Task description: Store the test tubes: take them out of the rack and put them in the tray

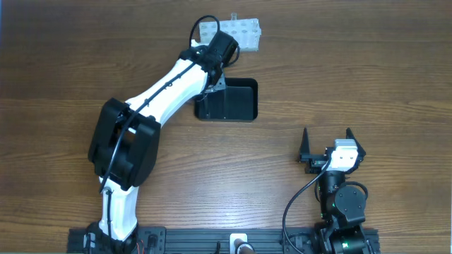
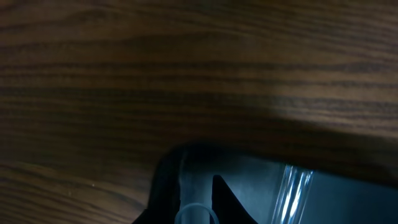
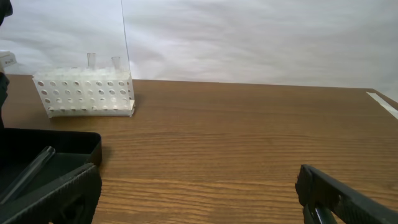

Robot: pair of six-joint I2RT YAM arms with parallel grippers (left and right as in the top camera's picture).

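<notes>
The white test tube rack point(image 1: 236, 32) stands at the table's far edge, and the black tray point(image 1: 236, 106) lies just in front of it. In the right wrist view, two tubes point(image 3: 91, 60) stand upright in the rack point(image 3: 84, 94). My left gripper point(image 1: 214, 88) hangs over the tray's far-left corner, shut on a clear test tube point(image 2: 196, 215) whose open rim shows beside one dark finger point(image 2: 225, 200). Another tube point(image 2: 295, 190) lies inside the tray point(image 2: 165, 180). My right gripper point(image 1: 327, 141) rests open near its base, empty, far from the tray point(image 3: 56, 146).
Bare wooden table surrounds the tray and rack on all sides. The white left arm point(image 1: 162, 92) stretches diagonally from the bottom left up to the tray. A pale wall rises behind the rack in the right wrist view.
</notes>
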